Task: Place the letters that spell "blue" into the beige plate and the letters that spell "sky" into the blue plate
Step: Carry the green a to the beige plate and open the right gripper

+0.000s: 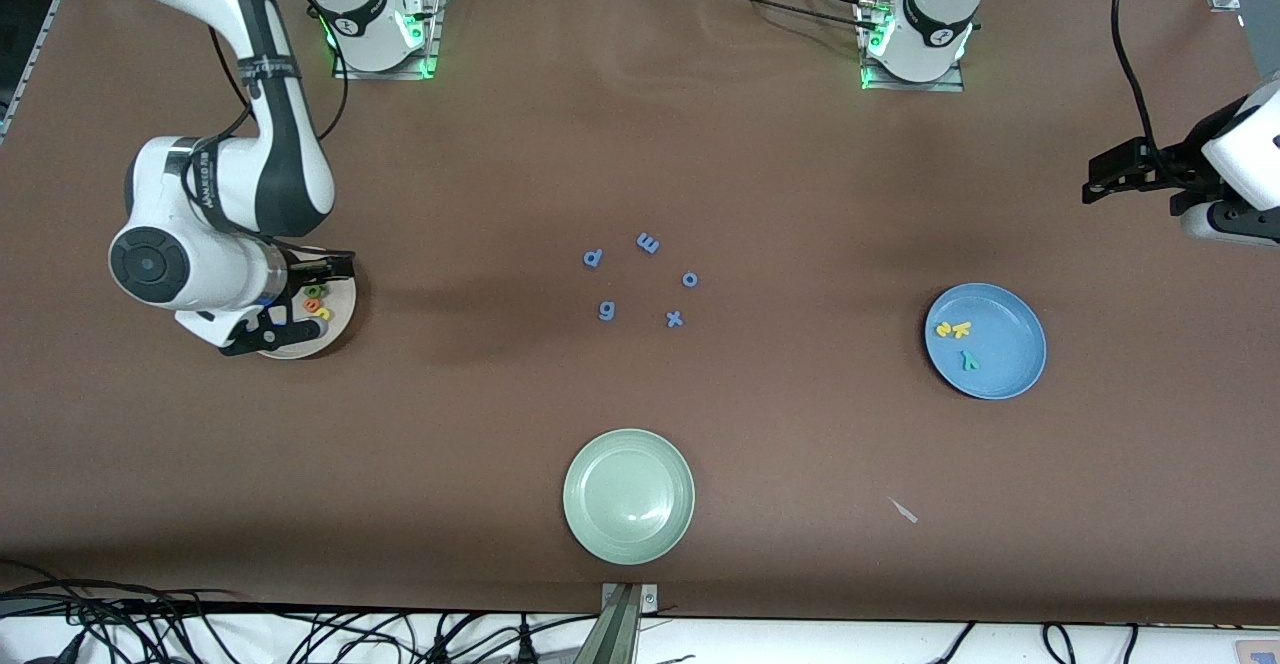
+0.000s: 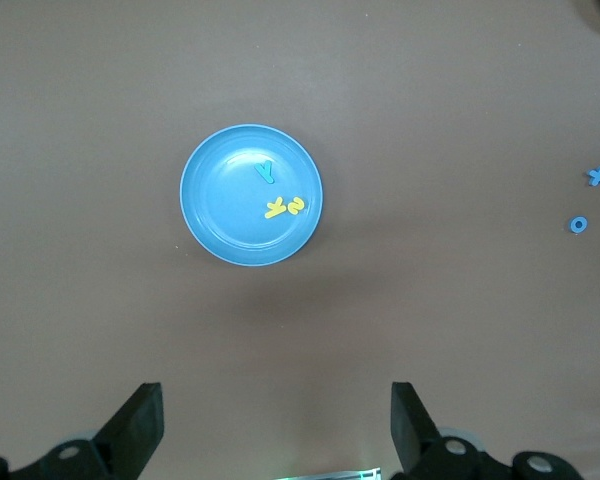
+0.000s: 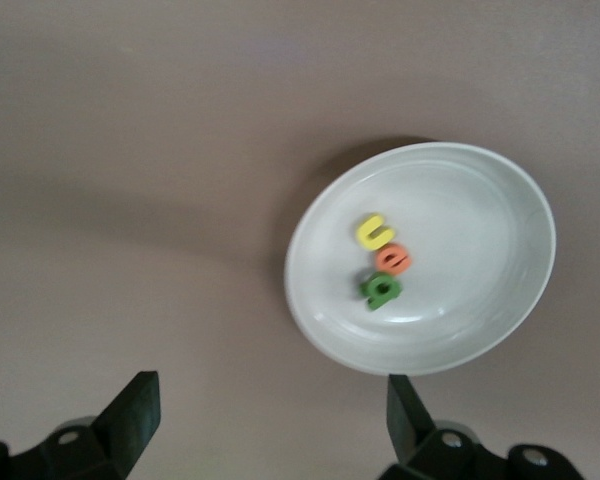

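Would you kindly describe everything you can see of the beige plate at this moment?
The beige plate is a round, shallow, cream dish with a smooth, glossy surface, lying flat on the brown table toward the right arm's end. Three small letters lie in a touching cluster in its well: a yellow u, an orange e and a green b. No thin green l shows. The right gripper hangs above it, fingers open and empty, hiding part of the plate from the front camera.

Table (image 1: 800, 194) (brown): 3 plates, 5 letters.

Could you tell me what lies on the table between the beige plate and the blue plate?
In the front view, five small blue-purple toy letters lie between the round beige plate and the round blue plate.
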Robot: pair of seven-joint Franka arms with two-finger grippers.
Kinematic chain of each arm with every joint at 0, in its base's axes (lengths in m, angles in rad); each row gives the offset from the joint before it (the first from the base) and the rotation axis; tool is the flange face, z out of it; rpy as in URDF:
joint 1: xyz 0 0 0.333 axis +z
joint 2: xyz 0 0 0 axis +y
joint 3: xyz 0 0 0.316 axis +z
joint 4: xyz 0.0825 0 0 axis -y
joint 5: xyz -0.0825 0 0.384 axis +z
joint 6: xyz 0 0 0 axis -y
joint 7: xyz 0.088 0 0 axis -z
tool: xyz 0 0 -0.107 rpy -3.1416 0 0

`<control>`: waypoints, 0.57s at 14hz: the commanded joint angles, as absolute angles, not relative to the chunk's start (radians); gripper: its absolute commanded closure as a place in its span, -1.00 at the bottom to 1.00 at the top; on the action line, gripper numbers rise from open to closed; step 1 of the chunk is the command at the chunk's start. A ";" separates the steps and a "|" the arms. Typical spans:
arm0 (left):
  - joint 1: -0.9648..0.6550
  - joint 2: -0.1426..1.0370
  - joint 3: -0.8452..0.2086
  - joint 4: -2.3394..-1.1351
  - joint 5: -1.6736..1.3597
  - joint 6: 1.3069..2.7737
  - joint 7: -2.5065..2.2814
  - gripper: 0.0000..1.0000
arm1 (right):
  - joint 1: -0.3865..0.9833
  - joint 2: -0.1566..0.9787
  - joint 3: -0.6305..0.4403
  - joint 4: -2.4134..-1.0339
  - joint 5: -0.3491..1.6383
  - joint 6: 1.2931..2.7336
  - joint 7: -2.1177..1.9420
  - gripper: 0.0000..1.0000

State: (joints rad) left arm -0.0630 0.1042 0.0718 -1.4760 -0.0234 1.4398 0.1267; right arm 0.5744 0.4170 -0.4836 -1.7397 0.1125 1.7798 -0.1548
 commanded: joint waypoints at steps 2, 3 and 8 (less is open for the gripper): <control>-0.064 0.104 0.069 -1.462 -0.051 1.425 0.094 -1.00 | 0.586 0.423 -0.488 -1.560 0.111 1.548 -0.112 -1.00; -0.064 0.104 0.060 -1.462 -0.049 1.425 0.068 -1.00 | 0.591 0.423 -0.489 -1.540 0.110 1.520 -0.112 -1.00; -0.061 0.104 0.043 -1.462 -0.041 1.424 0.057 -1.00 | 0.491 0.335 -0.346 -1.542 0.066 1.500 -0.052 -1.00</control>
State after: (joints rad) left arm -0.0650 0.1042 0.0422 -1.4760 -0.0237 1.4398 0.0671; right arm 0.5738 0.3973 -0.4478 -1.5355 0.1026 1.5222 -0.0901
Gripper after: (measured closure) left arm 0.000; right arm 0.000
